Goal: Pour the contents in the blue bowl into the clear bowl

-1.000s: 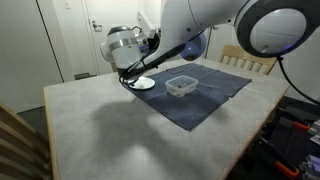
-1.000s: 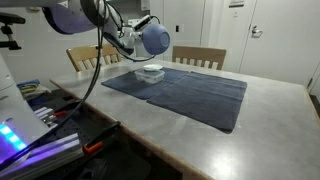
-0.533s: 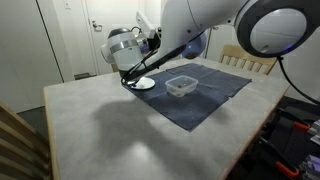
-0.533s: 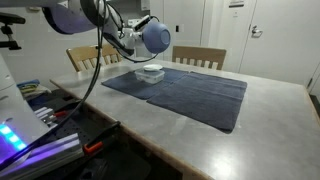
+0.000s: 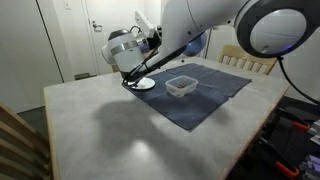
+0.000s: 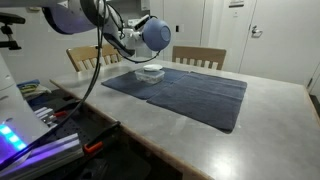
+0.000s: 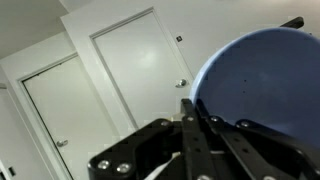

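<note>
Blue bowl [image 6: 155, 37] x1 in fingers [image 7: 188, 125], clear bowl [image 5: 181, 86] x1.

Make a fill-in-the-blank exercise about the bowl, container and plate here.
The gripper is shut on the rim of the round, raised ___ bowl. The clear squarish plastic container rests on a dark cloth spread over the ___. Beside that container lies a small round ___ plate.
Missing words: blue; table; white.
</note>
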Robot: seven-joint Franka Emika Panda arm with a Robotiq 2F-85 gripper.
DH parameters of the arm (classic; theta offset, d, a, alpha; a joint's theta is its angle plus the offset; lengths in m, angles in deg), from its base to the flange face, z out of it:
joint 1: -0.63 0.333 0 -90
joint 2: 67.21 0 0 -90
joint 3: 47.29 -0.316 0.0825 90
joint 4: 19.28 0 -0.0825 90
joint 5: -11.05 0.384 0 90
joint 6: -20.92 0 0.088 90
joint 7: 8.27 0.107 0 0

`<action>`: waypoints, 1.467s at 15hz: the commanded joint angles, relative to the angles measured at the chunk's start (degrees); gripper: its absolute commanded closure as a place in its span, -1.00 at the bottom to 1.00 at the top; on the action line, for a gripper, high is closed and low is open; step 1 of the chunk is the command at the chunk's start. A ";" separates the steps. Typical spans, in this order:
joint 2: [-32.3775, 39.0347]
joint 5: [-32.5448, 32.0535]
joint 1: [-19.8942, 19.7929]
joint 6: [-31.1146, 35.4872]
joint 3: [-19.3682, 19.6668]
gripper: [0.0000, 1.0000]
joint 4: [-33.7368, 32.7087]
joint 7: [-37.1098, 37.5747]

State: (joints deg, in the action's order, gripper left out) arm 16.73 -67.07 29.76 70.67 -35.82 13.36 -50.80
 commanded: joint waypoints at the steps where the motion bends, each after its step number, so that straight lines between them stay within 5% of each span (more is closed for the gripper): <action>1: 0.00 -1.65 0.60 -0.98 0.60 0.98 0.29 -3.03; 22: 0.00 0.23 -0.84 1.38 -1.40 0.98 -3.13 -9.13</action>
State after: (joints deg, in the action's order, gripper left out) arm 16.72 -67.62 29.97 70.73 -36.14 12.45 -57.50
